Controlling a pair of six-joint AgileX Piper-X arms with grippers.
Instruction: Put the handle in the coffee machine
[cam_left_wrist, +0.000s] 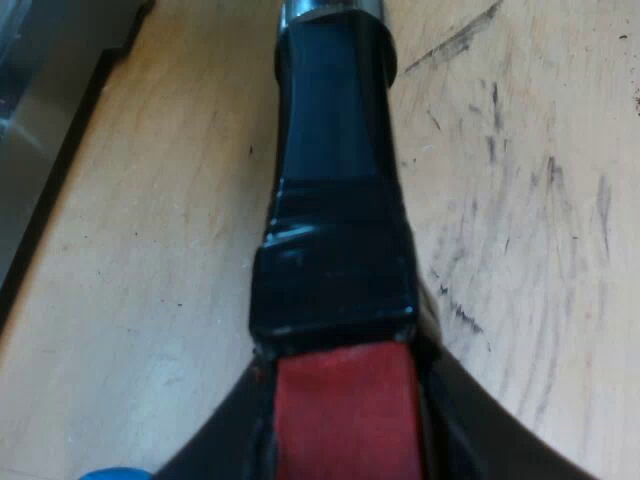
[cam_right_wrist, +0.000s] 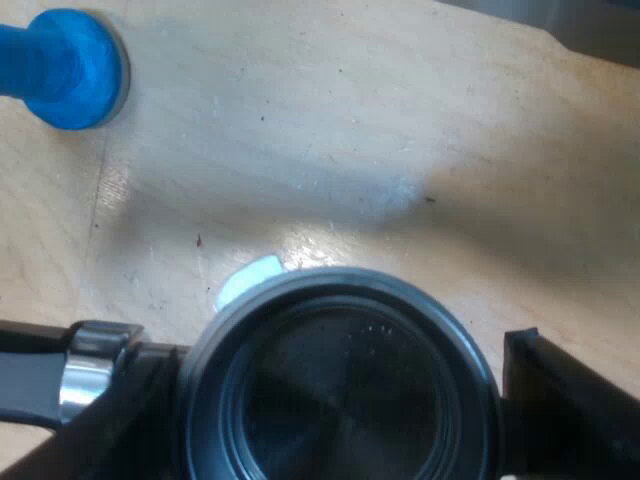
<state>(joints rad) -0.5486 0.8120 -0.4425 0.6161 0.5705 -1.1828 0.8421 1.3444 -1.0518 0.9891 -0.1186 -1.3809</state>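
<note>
Wooden tabletop (cam_left_wrist: 150, 250), scuffed, lies under the holder (cam_right_wrist: 340, 300); left end effector (cam_left_wrist: 345, 400) grips its handle (cam_left_wrist: 335, 180); right end effector (cam_right_wrist: 335, 400): cannot tell.

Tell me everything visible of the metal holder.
The metal holder sits above the wooden table, its round dark-rimmed basket facing up. A shiny collar joins it to a glossy black handle ending in red. The left claw is shut on the red end; the open right claw flanks the basket.
</note>
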